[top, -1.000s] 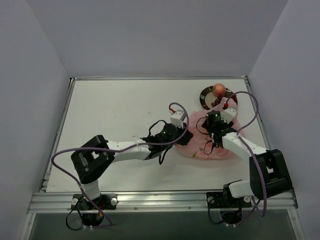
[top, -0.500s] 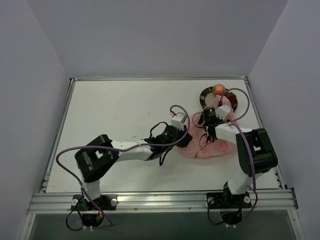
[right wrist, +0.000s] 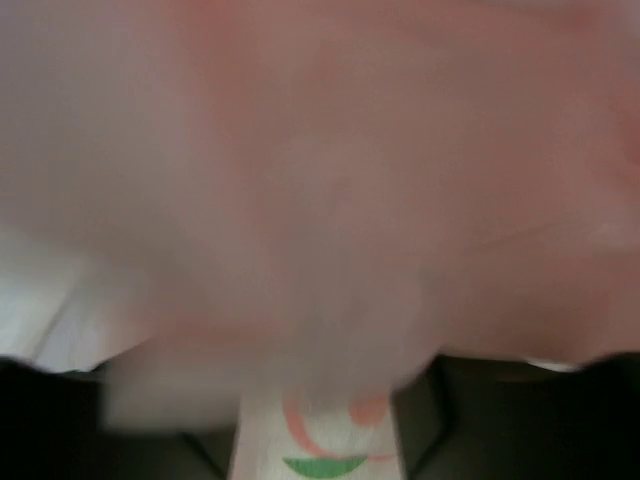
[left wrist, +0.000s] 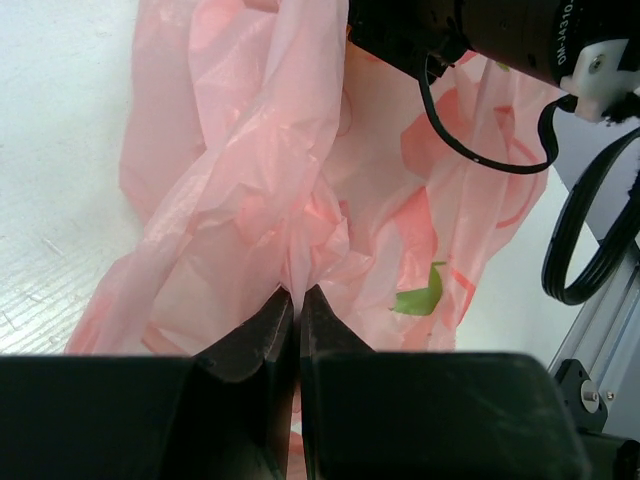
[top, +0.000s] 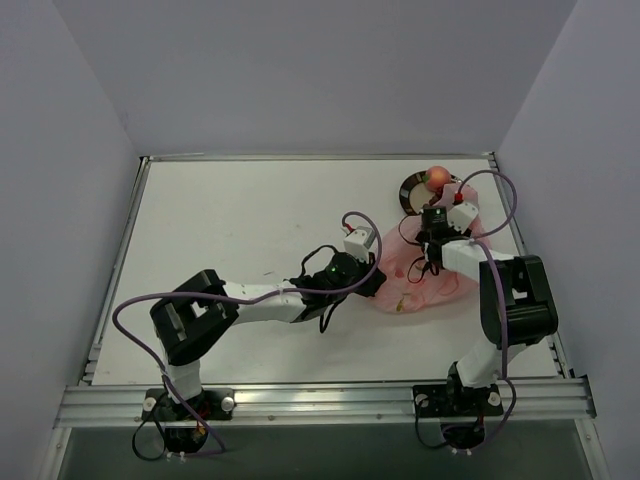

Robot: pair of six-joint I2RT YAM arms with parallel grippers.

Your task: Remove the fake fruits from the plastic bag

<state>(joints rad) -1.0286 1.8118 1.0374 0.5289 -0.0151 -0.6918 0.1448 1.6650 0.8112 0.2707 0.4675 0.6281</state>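
Note:
The pink plastic bag (top: 420, 288) lies crumpled at the right of the table. My left gripper (top: 368, 272) is shut on a bunched fold at the bag's left edge; the left wrist view shows the jaws (left wrist: 297, 292) pinching pink film (left wrist: 250, 180). My right gripper (top: 428, 238) is over the bag's far part, near the plate. In the right wrist view blurred pink film (right wrist: 320, 180) covers nearly everything, and the dark fingers (right wrist: 500, 430) stand apart with printed film between them. A pink-orange peach (top: 437, 178) sits on the plate (top: 410, 192). Dark red grapes show beside it.
The dark-rimmed plate sits at the far right, just beyond the bag. The right arm's black wrist and cable (left wrist: 480, 40) cross the top of the left wrist view. The table's metal edge rail (left wrist: 600, 370) shows at that view's right.
My right arm has folded in and its gripper has moved a little back and right, toward the plate, staying over the bag. My left gripper keeps its hold on the bag.

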